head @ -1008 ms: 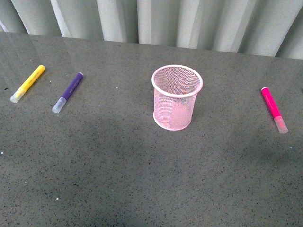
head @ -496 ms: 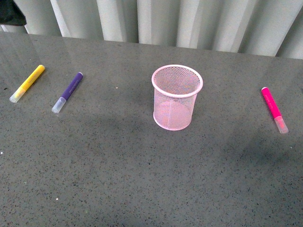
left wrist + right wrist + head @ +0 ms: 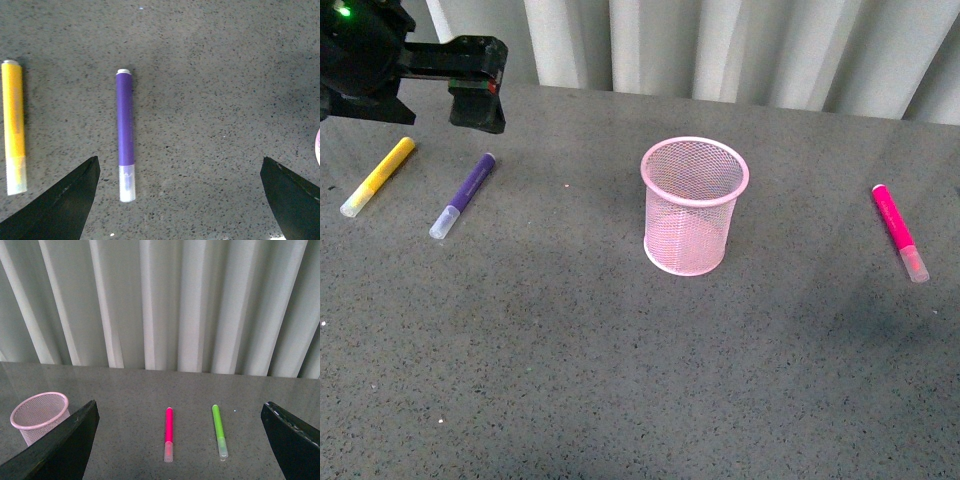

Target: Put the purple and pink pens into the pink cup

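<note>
Purple pen (image 3: pixel 462 195) lay flat on the grey table (image 3: pixel 570 380), well left of the upright pink cup (image 3: pixel 694 205), beside the yellow marker (image 3: pixel 378 177); the pink pen (image 3: pixel 898 232) lay well to the cup's right. Left gripper (image 3: pixel 478 108) hovered near the purple pen, jaws wide apart; the right gripper (image 3: pixel 180 404) was likewise spread and empty. A clean pick would probably need a descent centred on the purple barrel, jaws straddling it, clear of the yellow marker

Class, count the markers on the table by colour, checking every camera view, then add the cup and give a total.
Yellow marker: 1
Purple marker: 1
Pink marker: 1
Green marker: 1
Pink mesh cup: 1
Total: 5
</note>
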Robot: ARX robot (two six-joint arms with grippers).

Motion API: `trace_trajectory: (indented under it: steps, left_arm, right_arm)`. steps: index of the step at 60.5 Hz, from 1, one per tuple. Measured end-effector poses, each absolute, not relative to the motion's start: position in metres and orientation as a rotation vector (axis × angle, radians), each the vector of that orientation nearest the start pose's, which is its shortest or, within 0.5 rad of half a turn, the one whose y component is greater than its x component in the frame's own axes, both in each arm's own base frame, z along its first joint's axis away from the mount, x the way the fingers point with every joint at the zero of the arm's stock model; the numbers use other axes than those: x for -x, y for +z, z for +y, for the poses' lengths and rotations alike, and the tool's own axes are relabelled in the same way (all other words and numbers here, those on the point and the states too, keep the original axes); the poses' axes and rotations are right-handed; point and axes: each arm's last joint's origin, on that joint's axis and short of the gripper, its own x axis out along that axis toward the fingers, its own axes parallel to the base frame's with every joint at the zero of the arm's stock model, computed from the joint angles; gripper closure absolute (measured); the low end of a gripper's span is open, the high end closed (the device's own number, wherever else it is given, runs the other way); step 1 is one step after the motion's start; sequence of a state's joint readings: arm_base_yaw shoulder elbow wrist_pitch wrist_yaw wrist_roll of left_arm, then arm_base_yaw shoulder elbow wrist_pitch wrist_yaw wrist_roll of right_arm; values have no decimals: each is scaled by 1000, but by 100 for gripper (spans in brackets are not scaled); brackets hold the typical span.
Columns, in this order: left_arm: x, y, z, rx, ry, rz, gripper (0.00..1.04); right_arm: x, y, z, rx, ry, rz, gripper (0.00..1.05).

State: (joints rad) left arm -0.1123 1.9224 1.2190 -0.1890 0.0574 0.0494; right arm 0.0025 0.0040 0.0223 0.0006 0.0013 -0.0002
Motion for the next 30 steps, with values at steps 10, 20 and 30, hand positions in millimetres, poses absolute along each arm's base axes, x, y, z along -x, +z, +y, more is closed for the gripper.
trace_trajectory:
  steps: [10,20,30]
  left_arm:
    - [-412,153,-53,-89,-176,911,7]
    - [-425,138,-55,-102,-167,945,7]
    - [-437,123,-56,-108,-162,982,7]
  right_arm:
    - [-97,171,0,0,1,-19,7]
    - [-97,171,0,0,1,-19,7]
    - [-97,171,0,0,1,-19,7]
